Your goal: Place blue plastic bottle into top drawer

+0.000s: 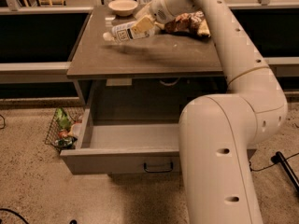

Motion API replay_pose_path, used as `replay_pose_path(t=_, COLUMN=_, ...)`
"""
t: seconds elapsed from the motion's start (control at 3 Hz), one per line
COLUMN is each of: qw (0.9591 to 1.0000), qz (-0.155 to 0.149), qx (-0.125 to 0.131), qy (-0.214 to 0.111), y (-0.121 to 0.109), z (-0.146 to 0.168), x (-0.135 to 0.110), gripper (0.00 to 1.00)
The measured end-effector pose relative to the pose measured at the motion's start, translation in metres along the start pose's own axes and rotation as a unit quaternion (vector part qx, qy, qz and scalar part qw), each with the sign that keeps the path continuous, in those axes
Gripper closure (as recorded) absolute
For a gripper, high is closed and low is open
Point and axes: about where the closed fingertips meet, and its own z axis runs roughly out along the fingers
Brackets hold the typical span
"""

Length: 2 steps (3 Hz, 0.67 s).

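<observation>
Blue plastic bottle (122,32) hangs just above the table (140,59) near its far edge. It lies almost level, long axis left-right, white cap pointing left. It is clear and pale, with a white label in dark print. The gripper (143,24) pinches its right end. The top drawer (117,162) stands open below the table's near edge. Snack bags (187,22) lie to the right and a bowl (123,6) sits beyond.

I see the blue plastic bottle (122,32) lying sideways just above the counter (140,55), its white cap pointing left and its clear body and printed label showing. The gripper (144,24) clasps its right end. Below, the top drawer (107,161) stands pulled out, grey and shallow, with a small dark handle on its front.
</observation>
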Motion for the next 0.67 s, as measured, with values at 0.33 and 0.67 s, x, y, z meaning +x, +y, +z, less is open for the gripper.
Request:
replay_pose_path(t=0.33, qw=0.9996, qz=0.001, qx=-0.017, qy=-0.024, y=0.010, z=-0.009, x=-0.006, gripper=1.00)
replay_pose_path(t=0.67, qw=0.9978, qz=-0.003, qx=-0.012, qy=-0.065, y=0.020, z=-0.045, x=-0.021, gripper=1.00)
